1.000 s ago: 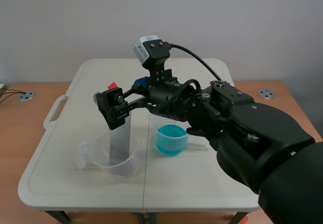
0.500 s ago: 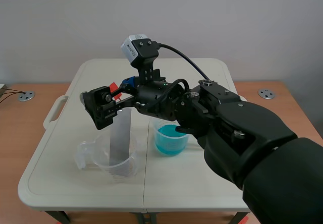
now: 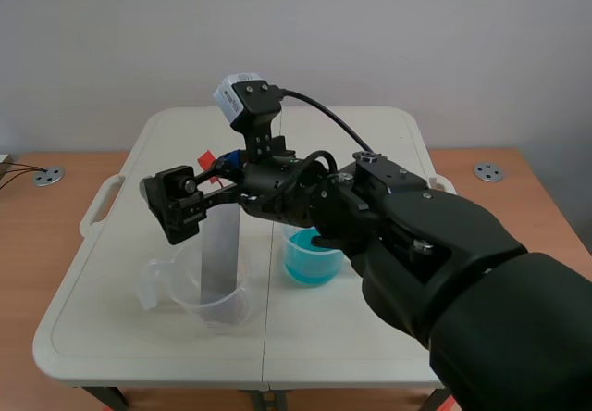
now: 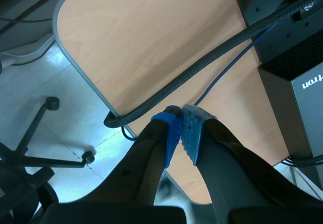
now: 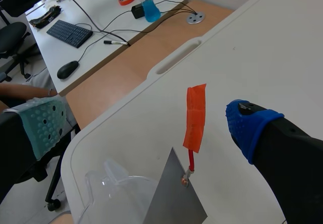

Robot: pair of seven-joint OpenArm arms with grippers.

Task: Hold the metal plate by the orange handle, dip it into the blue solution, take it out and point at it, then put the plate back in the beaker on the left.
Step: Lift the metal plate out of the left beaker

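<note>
- Grey metal plate (image 3: 219, 249) stands nearly upright in the clear beaker (image 3: 199, 292) on the left. Its lower end is down inside and its upper part rises well above the rim, which leaves the top end free to be reached.
- The orange handle (image 5: 196, 115), a strip of tape on a short red stem at the middle of the plate's top edge, sticks up above the plate. It is the part meant to be gripped, so the fingers need not touch the metal.
- The right gripper (image 5: 144, 123) reaches across from the right with its fingers wide apart. The grey-green pad (image 5: 43, 125) is on one side of the handle and the blue pad (image 5: 245, 125) on the other, and neither touches the handle. Nothing is gripped, and the beaker alone carries the plate.
- The beaker of blue solution (image 3: 313, 261) sits on the white table (image 3: 111, 337) just to the right of the clear one, partly under the right arm. From here a dip would be a short sideways carry.
- The left gripper (image 4: 181, 118) is away from the work, over a wooden desktop (image 4: 151, 47) crossed by a cable (image 4: 202, 67). Its blue pads are pressed together on nothing, so it appears to be parked.
- Whether the plate has been dipped cannot be told from how it looks.
</note>
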